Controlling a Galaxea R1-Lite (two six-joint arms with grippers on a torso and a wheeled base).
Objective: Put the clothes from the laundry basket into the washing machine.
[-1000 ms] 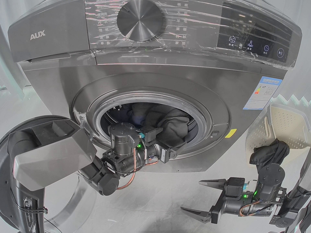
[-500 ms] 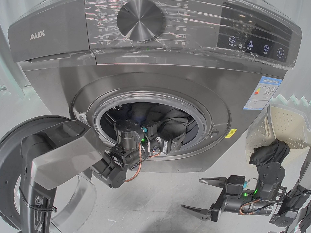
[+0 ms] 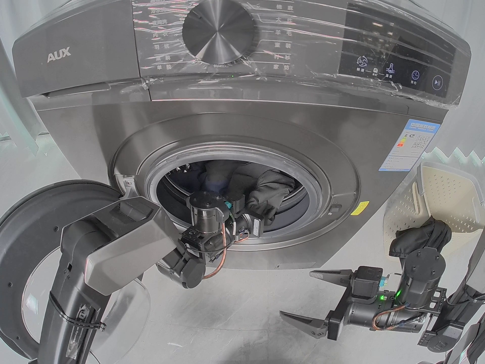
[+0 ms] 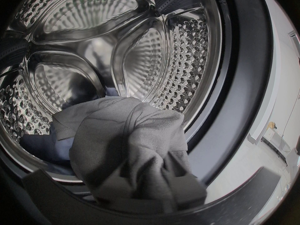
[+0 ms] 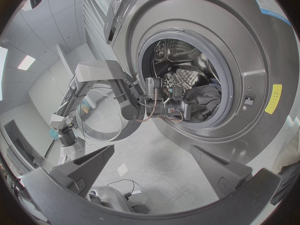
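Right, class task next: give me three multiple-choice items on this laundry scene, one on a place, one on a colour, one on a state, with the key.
1. Where is the crumpled grey garment?
A) in the mouth of the silver front-loading washing machine
B) on the floor
C) on top of the machine

2. What colour is the perforated plastic laundry basket?
A) red
B) cream
C) blue

3. What state is the right gripper in?
A) shut on cloth
B) shut on the basket
C) open, empty

Key: 1 A, it bulges from the drum opening; 2 B, its holed wall shows pale cream; 3 C, nothing sits between its spread tips.
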